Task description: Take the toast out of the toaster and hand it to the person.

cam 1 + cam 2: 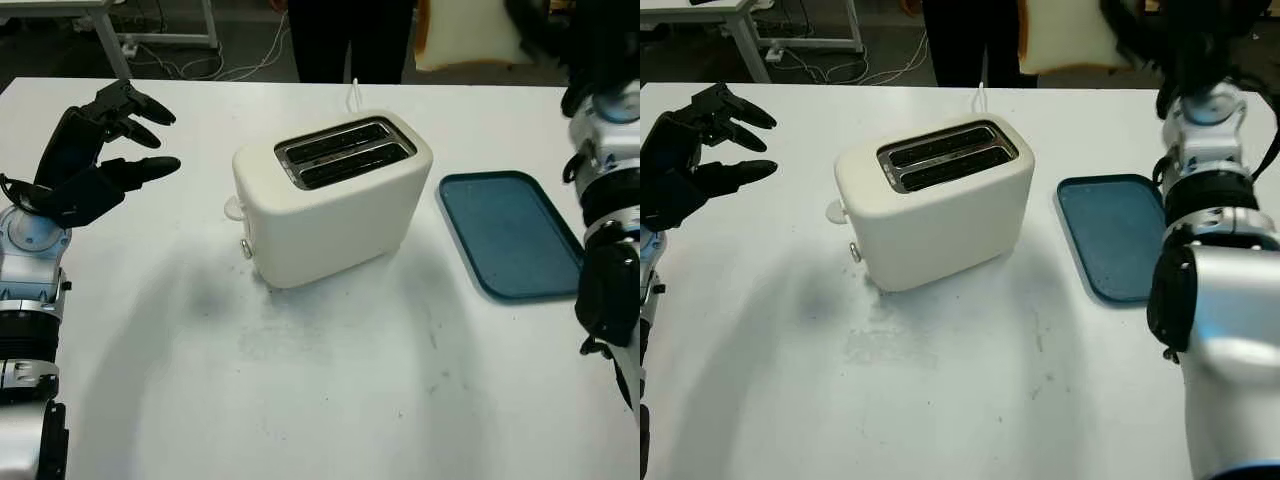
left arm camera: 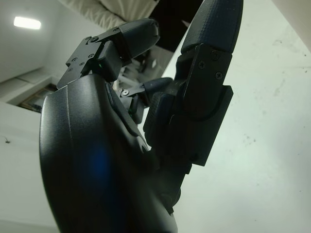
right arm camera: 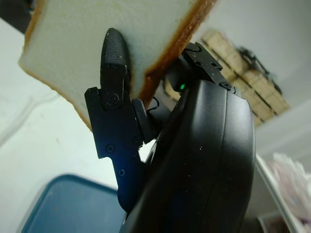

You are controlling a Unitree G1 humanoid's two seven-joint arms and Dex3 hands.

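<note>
A cream two-slot toaster (image 1: 330,200) stands in the middle of the white table (image 1: 330,400), and both its slots look empty. My right hand (image 1: 1140,30) is raised high over the table's right side, shut on a slice of toast (image 1: 1065,35) with a pale face and brown crust. In the right wrist view a black finger (image 3: 114,63) presses flat against the toast (image 3: 97,43). A person (image 1: 350,40) in dark clothes stands at the far edge, just left of the toast. My left hand (image 1: 135,135) hovers open over the table's left side, apart from the toaster.
A blue tray (image 1: 510,235) lies flat to the right of the toaster, with nothing on it. A white cord (image 1: 353,92) runs from behind the toaster toward the far edge. Cables and table legs (image 1: 110,40) show on the floor beyond.
</note>
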